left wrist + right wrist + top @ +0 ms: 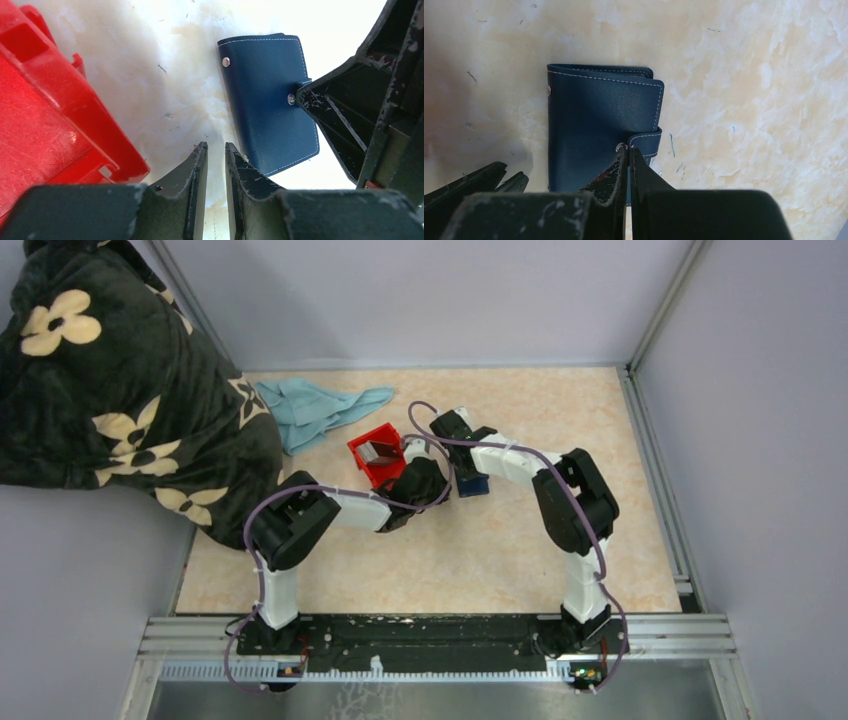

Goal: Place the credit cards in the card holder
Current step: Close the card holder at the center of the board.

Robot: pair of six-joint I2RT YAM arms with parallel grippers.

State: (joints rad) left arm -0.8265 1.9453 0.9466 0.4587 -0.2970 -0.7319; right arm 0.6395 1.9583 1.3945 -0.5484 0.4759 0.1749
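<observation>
Small dark navy leather folding card holder (599, 110) lies flat and closed on the beige marbled desk (450, 560), mid-desk, just right of the red plastic bin (115, 150) and not touching it. White stitching runs round its edge, and a bare silver stud (226, 62) sits on the cover near one edge.

The navy snap tab (646, 140) wraps over the opposite edge. Right gripper (629, 152) is on that tab: fingers pressed together, only a hairline slit between them, tips right at the tab's stud. Can't tell whether any leather is actually caught between the fingers or whether they just rest on it.

Left gripper (216, 150) sits low over the desk between bin and card holder, one finger just beside the holder's near corner. Its fingers are slightly spread with a narrow gap; bare desk shows through and nothing is held.

Credit cards (380, 451): a thin grey and tan flat piece stands inside the red bin, seen from the top view only. Too small to count or read.

Further out, a crumpled teal cloth (315, 410) lies at the far left of the desk, behind the bin. A dark plush blanket with cream flowers (110, 390) hangs over the left edge.
</observation>
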